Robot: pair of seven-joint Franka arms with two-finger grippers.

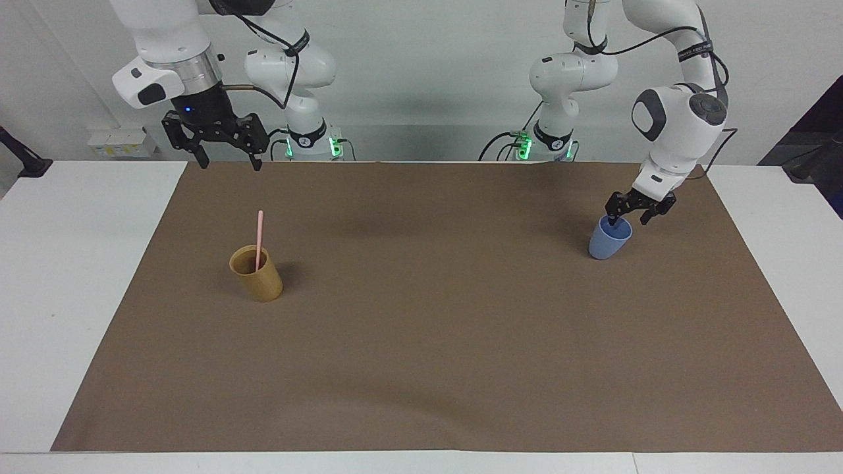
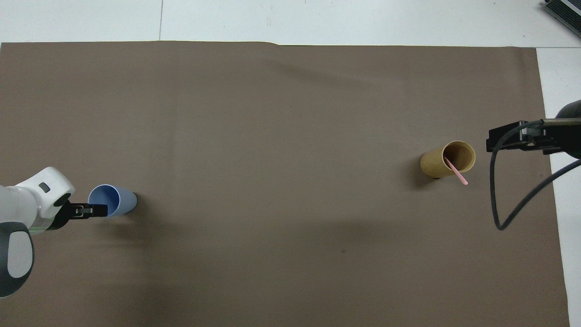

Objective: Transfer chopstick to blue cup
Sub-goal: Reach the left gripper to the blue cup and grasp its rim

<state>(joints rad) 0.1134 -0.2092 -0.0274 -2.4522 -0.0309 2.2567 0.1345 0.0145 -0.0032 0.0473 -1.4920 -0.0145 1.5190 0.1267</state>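
The left gripper (image 1: pixel 631 218) straddles the blue cup's (image 1: pixel 607 242) rim with its fingers apart, one inside the mouth, not yet clamped. The right gripper (image 1: pixel 224 160) waits spread open and empty above the tan cup (image 1: pixel 257 275), where the chopstick (image 1: pixel 259 238) stands, well apart from the blue cup on the brown mat (image 1: pixel 435 316). No writing is legible.

I'm seeing even, bright light from overhead, with no glare. Soft shadows are lying on the brown mat (image 1: pixel 421 342), and short ones are falling beside the blue cup (image 1: pixel 609 237) and tan cup (image 1: pixel 257 272). Both views are staying sharp out to their edges.
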